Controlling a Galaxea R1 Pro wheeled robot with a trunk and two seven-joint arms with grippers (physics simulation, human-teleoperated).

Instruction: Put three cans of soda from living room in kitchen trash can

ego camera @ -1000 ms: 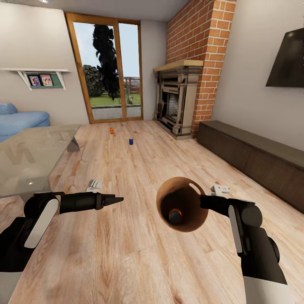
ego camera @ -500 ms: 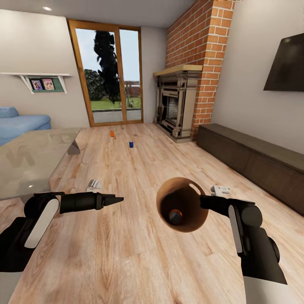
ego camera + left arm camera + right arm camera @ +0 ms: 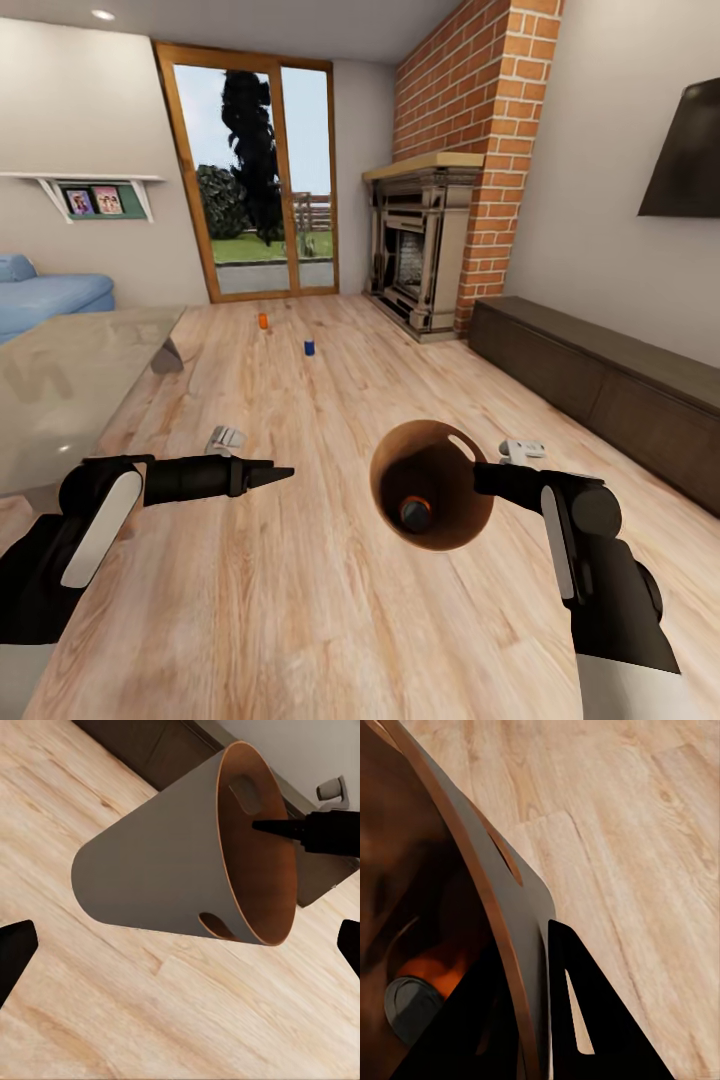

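While the right gripper (image 3: 480, 477) clamped the bin (image 3: 432, 484) rim, one orange can (image 3: 415, 512) lay inside; two cans, orange (image 3: 263, 321) and blue (image 3: 310, 347), stood at 11 o'clock. Left gripper (image 3: 283, 471) together, empty.

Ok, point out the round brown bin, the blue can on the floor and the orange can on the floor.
Round brown bin (image 3: 392, 460), head view, inner wall near rim.
Small dark blue can (image 3: 310, 347), head view, its side.
Small orange can (image 3: 263, 321), head view, its side.
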